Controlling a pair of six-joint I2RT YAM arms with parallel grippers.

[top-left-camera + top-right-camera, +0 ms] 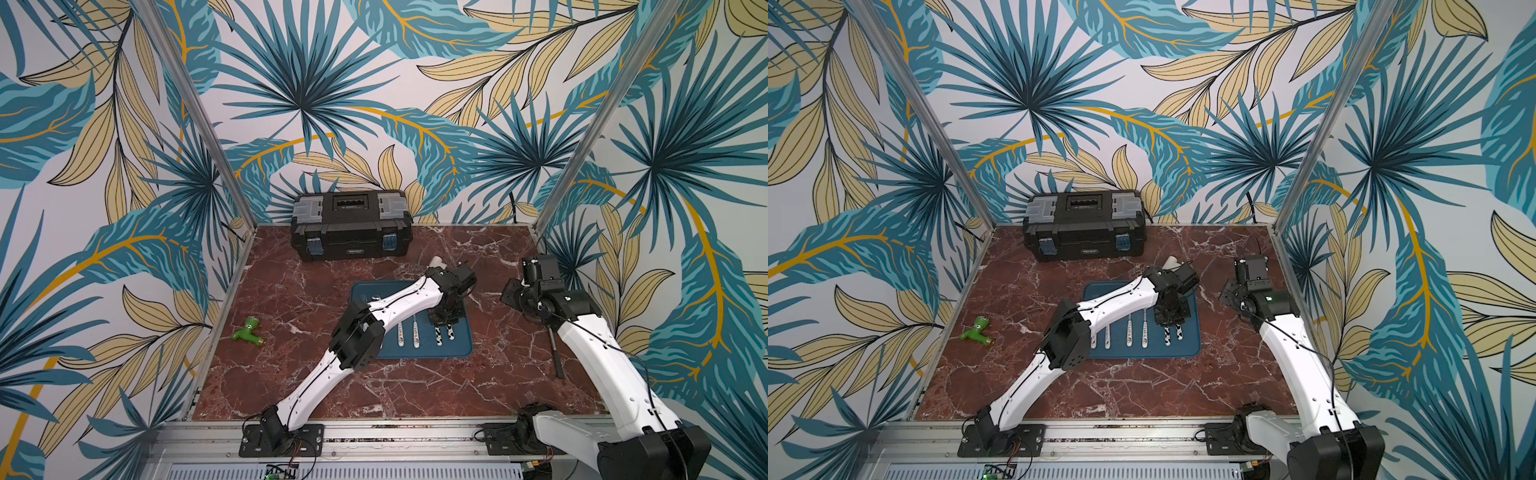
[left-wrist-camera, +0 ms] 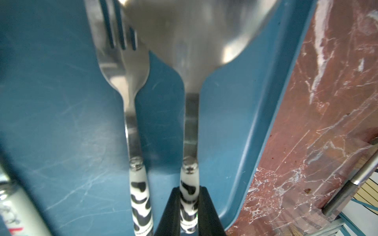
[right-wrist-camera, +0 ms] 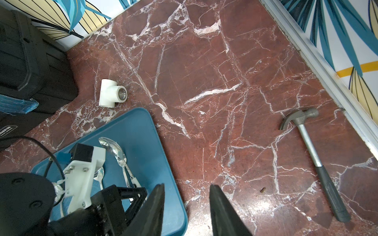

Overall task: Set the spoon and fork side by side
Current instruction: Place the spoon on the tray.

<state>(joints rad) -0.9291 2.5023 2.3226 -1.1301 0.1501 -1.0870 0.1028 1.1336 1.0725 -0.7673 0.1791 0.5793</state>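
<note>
A steel spoon (image 2: 191,114) and a steel fork (image 2: 131,114), both with cow-patterned handles, lie parallel and close together on the blue tray (image 2: 51,102). The spoon is on the side nearer the tray's right rim. My left gripper (image 2: 189,190) is shut on the spoon's handle, low over the tray. In both top views the left gripper (image 1: 444,318) (image 1: 1169,316) covers the upper handles, and only the two handle ends (image 1: 444,334) show. My right gripper (image 3: 187,188) hangs open and holds nothing, above the marble just off the tray's right edge.
More white-handled cutlery (image 1: 408,334) lies on the tray's left part. A black toolbox (image 1: 351,224) stands at the back. A white pipe tee (image 3: 111,93) sits behind the tray, a green fitting (image 1: 248,330) at the left, and a hammer (image 3: 315,159) at the right.
</note>
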